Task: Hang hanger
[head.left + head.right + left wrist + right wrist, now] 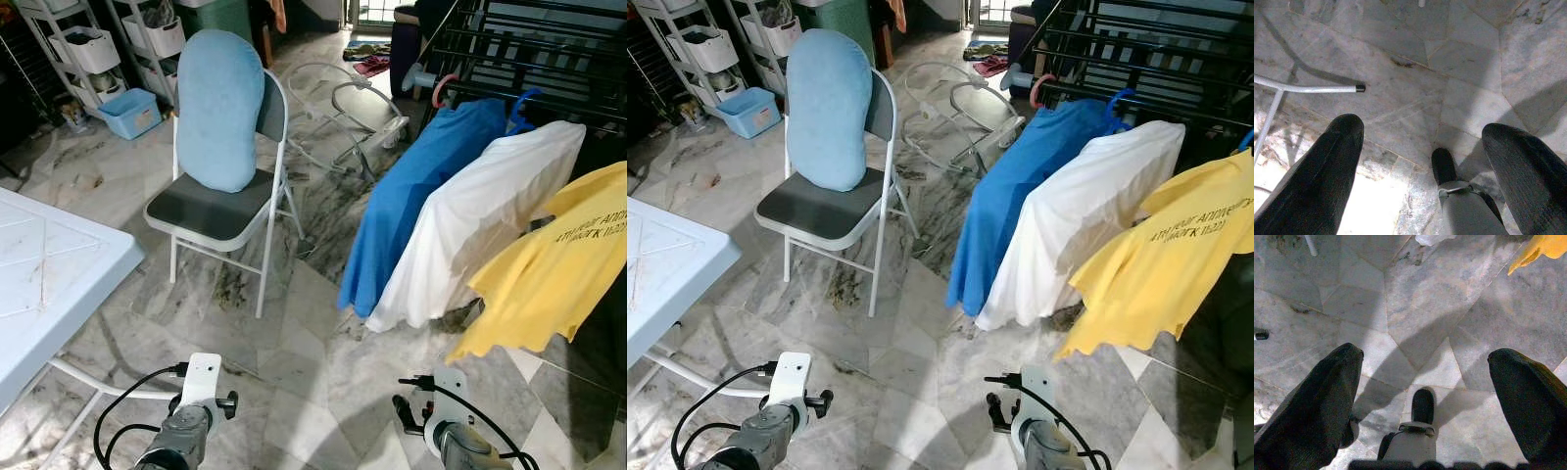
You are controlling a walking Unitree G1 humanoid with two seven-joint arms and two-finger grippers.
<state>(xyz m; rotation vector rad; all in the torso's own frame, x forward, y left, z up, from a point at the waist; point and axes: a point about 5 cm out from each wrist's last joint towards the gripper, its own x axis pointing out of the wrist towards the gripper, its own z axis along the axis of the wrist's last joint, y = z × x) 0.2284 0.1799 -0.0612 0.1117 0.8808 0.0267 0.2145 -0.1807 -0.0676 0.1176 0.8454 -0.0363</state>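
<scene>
Left end effector (1420,142) and right end effector (1425,377) both hang low over the marble floor (294,362), fingers spread, empty. Beyond: white desk (49,274) at left, folding chair (220,211). Blue hanger (522,106) already hooked on the drying rack (529,59), carrying the white garment (416,186).

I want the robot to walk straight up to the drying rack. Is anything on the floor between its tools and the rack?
Nothing visible stands in the way. Bare marble floor lies between both open tools, left and right, and the rack, where the blue, white and yellow shirts hang. The chair stands off to the left.
</scene>
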